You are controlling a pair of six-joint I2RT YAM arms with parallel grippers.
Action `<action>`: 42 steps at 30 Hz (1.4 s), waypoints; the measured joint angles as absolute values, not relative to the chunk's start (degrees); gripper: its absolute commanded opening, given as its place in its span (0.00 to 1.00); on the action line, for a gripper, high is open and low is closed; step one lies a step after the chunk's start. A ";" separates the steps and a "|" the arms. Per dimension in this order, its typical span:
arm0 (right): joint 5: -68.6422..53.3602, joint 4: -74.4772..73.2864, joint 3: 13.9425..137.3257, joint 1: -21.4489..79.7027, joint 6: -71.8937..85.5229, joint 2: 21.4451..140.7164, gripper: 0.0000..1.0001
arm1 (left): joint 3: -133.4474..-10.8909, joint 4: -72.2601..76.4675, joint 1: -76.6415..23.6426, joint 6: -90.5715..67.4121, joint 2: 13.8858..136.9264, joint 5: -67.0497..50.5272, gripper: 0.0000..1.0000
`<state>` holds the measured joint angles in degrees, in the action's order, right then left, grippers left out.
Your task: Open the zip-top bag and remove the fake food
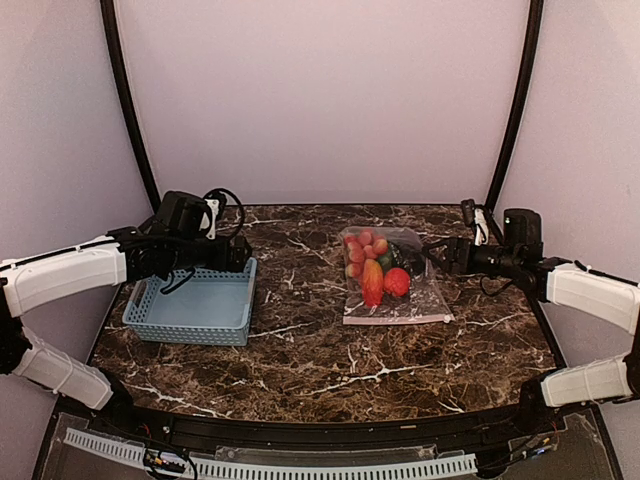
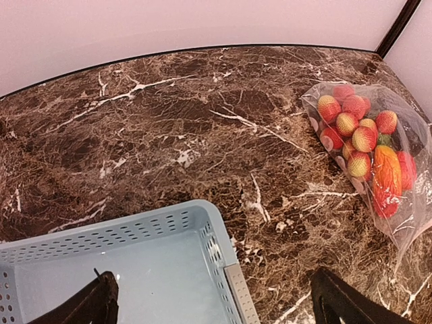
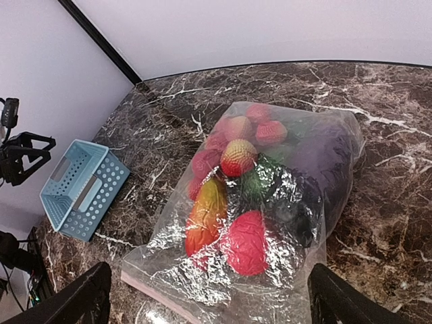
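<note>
Hovering above the light-blue perforated basket (image 2: 217,237), the left gripper (image 2: 216,297) has its jaws spread wide with nothing between them. One basket corner sits directly below the jaws. The right gripper (image 3: 209,287) is also spread wide and grips nothing. The zip-top bag (image 3: 307,266) lies flat on the marble table (image 2: 169,135), just ahead of the right jaws. Its pale pink zip strip (image 3: 155,293) is at the edge nearest them. The fake food (image 3: 236,202) is inside the bag: red balls, an orange-red piece, a green vegetable and a dark purple eggplant.
</note>
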<state>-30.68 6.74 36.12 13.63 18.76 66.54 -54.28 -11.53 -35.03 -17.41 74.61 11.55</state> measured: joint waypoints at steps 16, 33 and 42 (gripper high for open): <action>-30.74 1.17 35.00 9.04 19.40 73.67 0.86 | -54.43 -10.28 -40.40 -13.21 75.75 13.65 0.99; -37.93 5.39 33.12 8.12 22.46 86.00 0.24 | -53.39 -4.12 -43.20 -9.63 75.96 15.81 0.99; -43.55 11.25 32.84 8.25 28.25 85.89 0.00 | -49.95 3.01 -44.97 -7.60 74.98 14.13 0.99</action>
